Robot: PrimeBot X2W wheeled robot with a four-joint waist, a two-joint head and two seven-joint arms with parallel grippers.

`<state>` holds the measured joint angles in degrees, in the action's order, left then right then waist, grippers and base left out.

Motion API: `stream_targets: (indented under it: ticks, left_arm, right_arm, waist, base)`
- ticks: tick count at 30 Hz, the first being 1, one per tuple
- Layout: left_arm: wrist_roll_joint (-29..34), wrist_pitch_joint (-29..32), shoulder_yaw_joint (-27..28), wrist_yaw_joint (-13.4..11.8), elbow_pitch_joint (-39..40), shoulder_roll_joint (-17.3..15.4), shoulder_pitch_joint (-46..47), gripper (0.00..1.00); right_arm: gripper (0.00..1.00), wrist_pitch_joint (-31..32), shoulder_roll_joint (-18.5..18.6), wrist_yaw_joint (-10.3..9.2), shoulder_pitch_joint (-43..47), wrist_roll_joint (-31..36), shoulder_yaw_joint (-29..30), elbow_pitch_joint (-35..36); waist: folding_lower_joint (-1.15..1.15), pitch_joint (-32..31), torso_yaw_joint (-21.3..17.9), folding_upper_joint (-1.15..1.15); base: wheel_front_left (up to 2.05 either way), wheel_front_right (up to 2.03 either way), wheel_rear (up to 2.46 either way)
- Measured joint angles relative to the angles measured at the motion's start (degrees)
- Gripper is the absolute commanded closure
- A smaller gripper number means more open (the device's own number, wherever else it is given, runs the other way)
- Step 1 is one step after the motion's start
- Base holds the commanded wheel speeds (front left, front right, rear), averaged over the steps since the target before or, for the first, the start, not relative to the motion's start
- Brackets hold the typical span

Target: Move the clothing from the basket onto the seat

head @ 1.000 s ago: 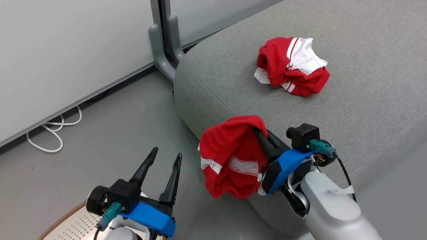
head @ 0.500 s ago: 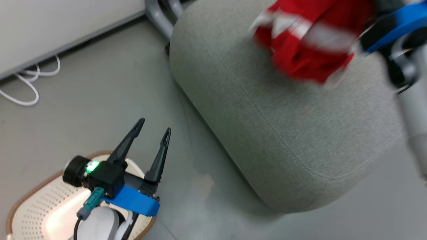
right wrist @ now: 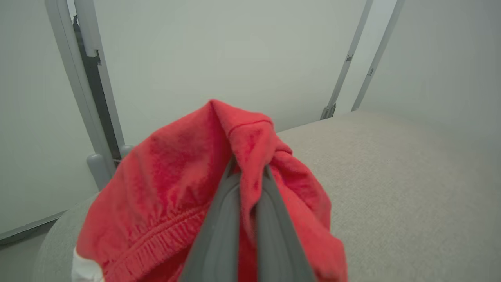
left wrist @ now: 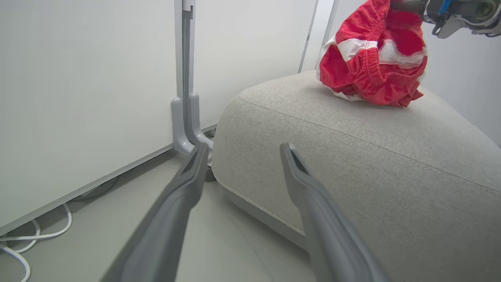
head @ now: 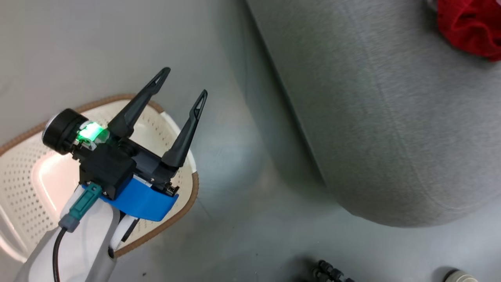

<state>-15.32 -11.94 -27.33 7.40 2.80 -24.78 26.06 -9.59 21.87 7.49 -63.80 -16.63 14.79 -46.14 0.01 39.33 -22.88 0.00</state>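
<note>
One red garment (right wrist: 172, 188) hangs pinched in the tightly closed right gripper (right wrist: 249, 176), low over the seat (left wrist: 352, 149) near its rounded end; whether cloth touches cushion is unclear. The left gripper (head: 184, 82) stands spread wide, holding nothing, above the basket (head: 17, 180) on the floor (head: 242, 235) beside the seat's edge.

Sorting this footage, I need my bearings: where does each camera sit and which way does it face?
Head view: on the head, aimed down at floor, basket and seat edge; open left gripper over the basket.
Left wrist view: on the left wrist, looking along its spread fingers at seat and wall.
Right wrist view: on the right wrist, facing across the seat; right gripper shut on a red garment.
Shared: both wrist views show seat, garment, grey wall post.
</note>
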Motion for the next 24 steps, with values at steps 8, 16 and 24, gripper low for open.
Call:
stream_targets:
  ticks: [8, 16, 24]
  left_arm:
    - [-1.85, -0.79, -1.10, 0.00, 1.22, -0.64, 1.15, 0.00]
    - [-3.97, -2.47, -1.47, -0.02, -3.30, 2.66, 0.49, 0.00]
    - [-7.00, -3.05, 0.65, -0.02, -8.89, 9.15, -5.77, 0.00]
  right_arm:
    - [1.00, -2.53, -2.81, 0.00, 2.02, 2.99, 2.97, -4.24]
    - [0.00, -2.82, -2.08, 0.00, 3.86, 6.30, 1.43, -5.26]
    - [0.00, -0.31, -1.91, 0.00, 10.89, 8.43, -6.90, -1.94]
  waist:
    - [0.00, 5.09, 4.74, 0.00]
    - [-0.01, 0.74, 6.38, 0.00]
    - [-0.02, -10.53, 8.04, 0.00]
  base:
    - [0.00, 0.00, 0.00]
    - [0.00, 0.00, 0.00]
    - [0.00, 0.00, 0.00]
